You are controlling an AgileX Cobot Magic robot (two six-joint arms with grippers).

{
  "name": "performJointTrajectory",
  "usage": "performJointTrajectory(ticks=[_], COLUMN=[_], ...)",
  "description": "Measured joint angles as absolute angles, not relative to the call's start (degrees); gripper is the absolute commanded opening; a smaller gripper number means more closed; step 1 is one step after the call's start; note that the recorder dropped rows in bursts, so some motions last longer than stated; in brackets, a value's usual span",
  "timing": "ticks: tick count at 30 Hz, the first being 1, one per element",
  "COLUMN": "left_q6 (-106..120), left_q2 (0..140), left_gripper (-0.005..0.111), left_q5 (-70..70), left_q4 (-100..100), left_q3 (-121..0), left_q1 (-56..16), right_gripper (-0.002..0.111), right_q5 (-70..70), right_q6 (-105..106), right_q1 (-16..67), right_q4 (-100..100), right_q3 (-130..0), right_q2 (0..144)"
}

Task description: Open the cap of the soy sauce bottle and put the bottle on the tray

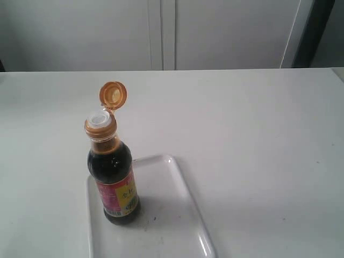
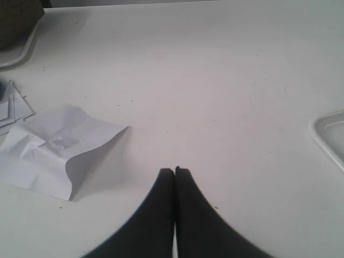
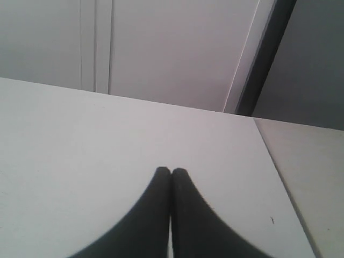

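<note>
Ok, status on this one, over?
Both grippers shut, empty. Bottle upright on tray, cap flipped open. Nothing in the way.

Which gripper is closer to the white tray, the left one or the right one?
Left, probably. The left gripper, shut and empty, has a corner of the tray in its view across bare table. The right gripper, also shut, sees only table and wall, no tray.

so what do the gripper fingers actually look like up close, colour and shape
In both wrist views the left gripper and right gripper look alike: two plain matte black fingers, broad at the base and curving in to narrow rounded tips. No markings, cables or pads are visible. The arms themselves are out of frame.
</note>
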State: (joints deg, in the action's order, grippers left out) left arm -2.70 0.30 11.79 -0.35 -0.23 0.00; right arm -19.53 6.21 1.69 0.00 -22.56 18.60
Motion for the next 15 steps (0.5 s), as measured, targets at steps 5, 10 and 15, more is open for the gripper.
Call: performJointTrajectory(ticks=[5,10,15], left_q6=[-2.7,-2.7,-2.7], left_q2=[0.3,0.3,0.3], left_gripper=[0.000,0.000,0.000], left_q5=[11.8,11.7,11.7], left_q4=[-0.4,-0.4,-0.4], left_q3=[-0.2,-0.2,-0.2], left_q1=[0.0,0.0,0.0], right_gripper=[0.000,0.000,0.000], right_q5=[-19.8,-21.1,-21.6], right_q6=[6.1,6.1,3.4], right_q1=[1.7,1.7,1.7], right_q4=[0.0,0.0,-1.1], right_q3=[-16.9,-11.2,-6.4], right_q2=[10.8,1.5,0.3])
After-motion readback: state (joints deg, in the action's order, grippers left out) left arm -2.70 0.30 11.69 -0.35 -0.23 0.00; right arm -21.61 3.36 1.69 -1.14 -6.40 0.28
